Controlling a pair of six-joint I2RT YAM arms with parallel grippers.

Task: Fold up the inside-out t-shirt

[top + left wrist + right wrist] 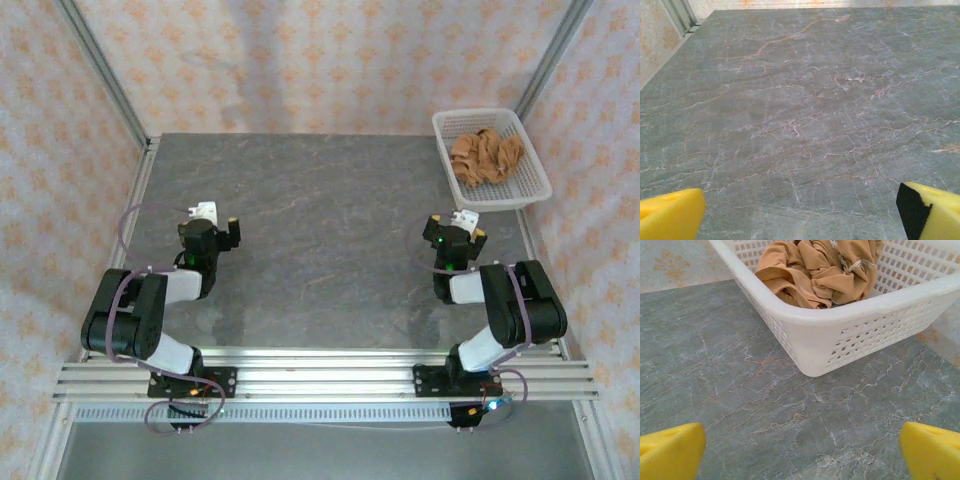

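1. Top external view: the inside-out t-shirt (485, 158) lay as a crumpled orange-tan heap inside the white mesh basket (536, 182). The basket sat ahead of the right gripper (464, 222) and a little to its right, at the far corner of the grey marbled table (330, 230). The shirt was well apart from the left gripper (217, 218), far across to its right. Both grippers hung over bare table, holding nothing.
2. Left wrist view: the left gripper (800, 212) stood released. Its yellow fingers (670, 215) were spread wide at the lower corners, with veined stone between and ahead of them.
3. Right wrist view: the right gripper (800, 455) was likewise spread and empty. The basket's near corner (812, 365) stood just ahead of it. The shirt (810, 270) was bunched in soft folds beyond the rim, with seams showing and a paler stitched band near the top. It touched neither finger.
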